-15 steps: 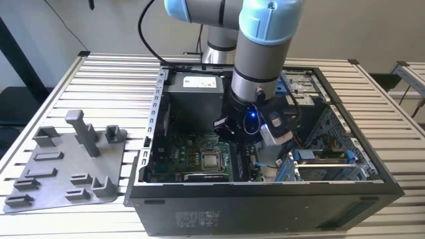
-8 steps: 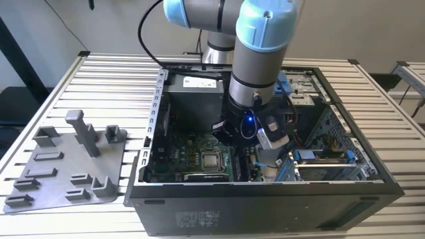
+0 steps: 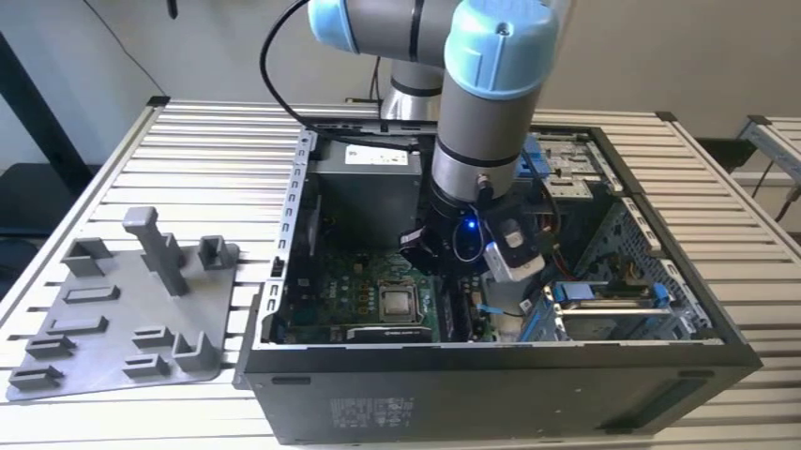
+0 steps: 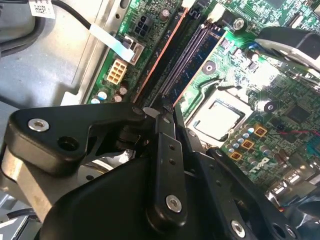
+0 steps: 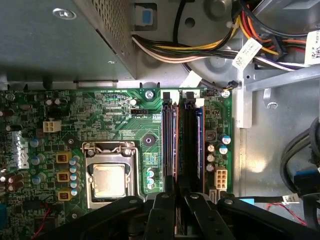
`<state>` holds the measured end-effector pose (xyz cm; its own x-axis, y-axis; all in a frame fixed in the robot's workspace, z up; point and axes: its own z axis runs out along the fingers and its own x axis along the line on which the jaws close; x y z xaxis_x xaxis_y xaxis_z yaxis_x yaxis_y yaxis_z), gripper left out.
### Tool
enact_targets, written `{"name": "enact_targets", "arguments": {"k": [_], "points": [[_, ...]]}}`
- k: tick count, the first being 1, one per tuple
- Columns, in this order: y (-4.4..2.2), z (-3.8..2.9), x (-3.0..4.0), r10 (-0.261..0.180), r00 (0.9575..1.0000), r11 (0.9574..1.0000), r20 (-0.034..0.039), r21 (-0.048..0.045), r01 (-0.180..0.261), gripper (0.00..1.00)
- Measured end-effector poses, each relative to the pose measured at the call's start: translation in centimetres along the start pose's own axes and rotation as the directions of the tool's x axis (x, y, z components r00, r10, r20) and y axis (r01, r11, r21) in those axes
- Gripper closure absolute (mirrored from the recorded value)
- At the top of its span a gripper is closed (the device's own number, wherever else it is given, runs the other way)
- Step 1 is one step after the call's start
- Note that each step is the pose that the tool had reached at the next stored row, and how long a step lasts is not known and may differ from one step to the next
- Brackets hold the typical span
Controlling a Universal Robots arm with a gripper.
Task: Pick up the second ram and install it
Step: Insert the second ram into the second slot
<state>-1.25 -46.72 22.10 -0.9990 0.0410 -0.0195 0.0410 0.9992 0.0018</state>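
Indoors: open computer case (image 3: 501,375) on slatted metal table (image 3: 213,141), grey holder tray (image 3: 126,319) beside.

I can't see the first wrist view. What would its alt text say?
Black gripper fingers hang over the memory slots of a green motherboard, beside the bare processor socket. Yellow and orange cables run across the grey case above.

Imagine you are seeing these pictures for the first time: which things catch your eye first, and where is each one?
The robot arm plunges into the open computer case in the middle of the exterior view, its hand low over the memory slots at the green motherboard's edge. Beside the slots sits the shiny square processor socket. A grey holder tray lies at the exterior view's left.
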Motion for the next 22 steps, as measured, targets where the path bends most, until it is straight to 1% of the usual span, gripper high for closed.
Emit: {"name": "enact_targets", "arguments": {"k": [3,7,8,11,14,16,20,22], "points": [[0.0,0.0,-0.01,-0.005,1.0,1.0,0.0,-0.0001,0.005,0.86],[0.01,0.02,-0.08,-0.029,0.9996,0.9996,0.0001,-0.0011,0.029,0.86],[0.0,0.05,-0.08,-0.03,0.9996,0.9996,0.0,-0.0017,0.03,0.86],[-0.01,0.28,-0.08,-0.03,0.9996,0.9995,-0.0003,-0.0091,0.03,0.86],[0.0,0.57,-0.07,-0.03,0.9996,0.9995,-0.0005,-0.014,0.03,0.86],[-0.01,0.82,-0.09,-0.03,0.9995,0.9995,-0.0028,-0.0142,0.03,0.86],[-0.02,0.83,-0.08,-0.03,0.9996,0.9995,-0.0038,-0.0142,0.03,0.86],[0.01,0.88,-0.08,-0.03,0.9996,0.9994,-0.0043,-0.016,0.03,0.84]]}}
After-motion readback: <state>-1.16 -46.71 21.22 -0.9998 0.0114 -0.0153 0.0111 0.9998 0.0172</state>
